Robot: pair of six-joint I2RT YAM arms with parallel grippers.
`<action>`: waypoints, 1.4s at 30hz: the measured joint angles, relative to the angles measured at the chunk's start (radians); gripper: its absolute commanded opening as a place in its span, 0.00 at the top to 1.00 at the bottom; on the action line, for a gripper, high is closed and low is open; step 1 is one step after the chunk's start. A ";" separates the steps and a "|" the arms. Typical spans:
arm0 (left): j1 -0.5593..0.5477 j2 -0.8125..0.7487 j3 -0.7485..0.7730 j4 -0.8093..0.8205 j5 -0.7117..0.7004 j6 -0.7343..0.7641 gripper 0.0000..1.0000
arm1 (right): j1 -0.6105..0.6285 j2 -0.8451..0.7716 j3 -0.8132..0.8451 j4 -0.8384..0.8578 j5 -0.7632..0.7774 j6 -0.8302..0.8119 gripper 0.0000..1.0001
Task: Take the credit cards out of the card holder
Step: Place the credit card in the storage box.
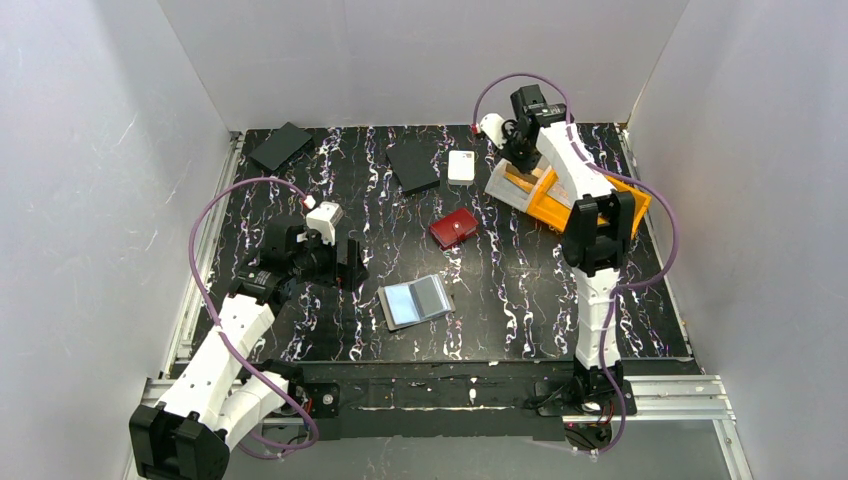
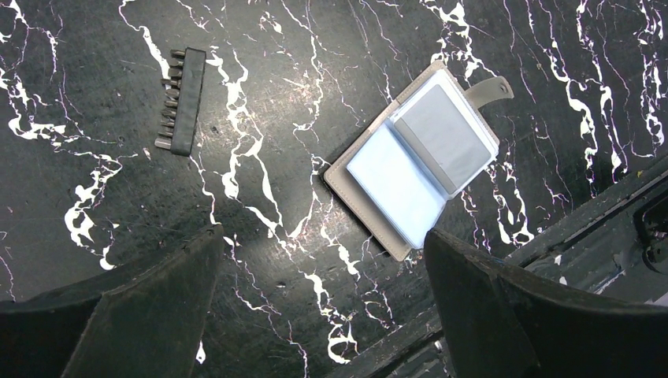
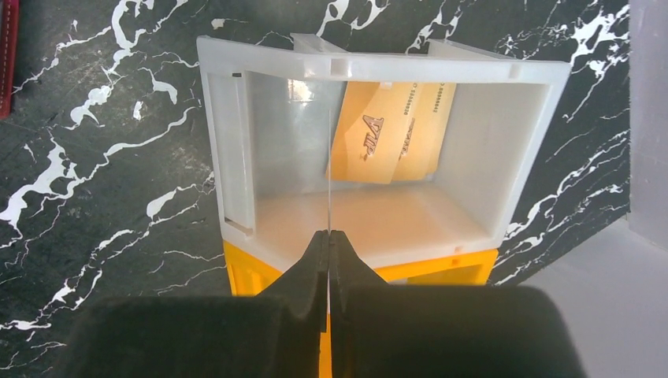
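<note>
The grey card holder (image 1: pixel 416 300) lies open on the black marbled table, also in the left wrist view (image 2: pixel 413 165). One half shows light blue, the other grey, and its tab points away. My left gripper (image 1: pixel 350 262) is open and empty, hovering just left of the holder (image 2: pixel 323 303). My right gripper (image 1: pixel 515 160) is shut (image 3: pixel 328 236) on a thin pale card seen edge-on, held over a white and orange bin (image 3: pixel 236 142). I cannot tell this card's colour. Two orange credit cards lie in the bin.
A dark red case (image 1: pixel 453 228) lies mid-table. Two flat black squares (image 1: pixel 281 146) (image 1: pixel 413 166) and a small white box (image 1: pixel 461 166) sit at the back. A black bit strip (image 2: pixel 181 101) lies near the left gripper. White walls enclose the table.
</note>
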 measured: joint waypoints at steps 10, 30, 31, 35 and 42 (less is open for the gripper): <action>0.000 0.000 0.000 0.000 -0.001 0.001 0.02 | 0.000 0.074 0.004 0.012 -0.033 0.007 0.99; 0.000 0.012 0.000 0.000 -0.011 0.005 0.02 | 0.000 0.153 0.043 0.063 0.001 0.028 0.99; 0.000 0.013 0.000 0.000 -0.012 0.006 0.02 | 0.000 0.156 0.043 0.071 0.011 0.028 0.99; 0.000 0.016 0.000 0.000 -0.016 0.007 0.02 | -0.001 0.166 0.043 0.100 0.051 0.027 0.99; 0.000 0.032 0.000 0.000 -0.022 0.008 0.02 | -0.009 0.175 0.043 0.142 0.081 0.027 0.99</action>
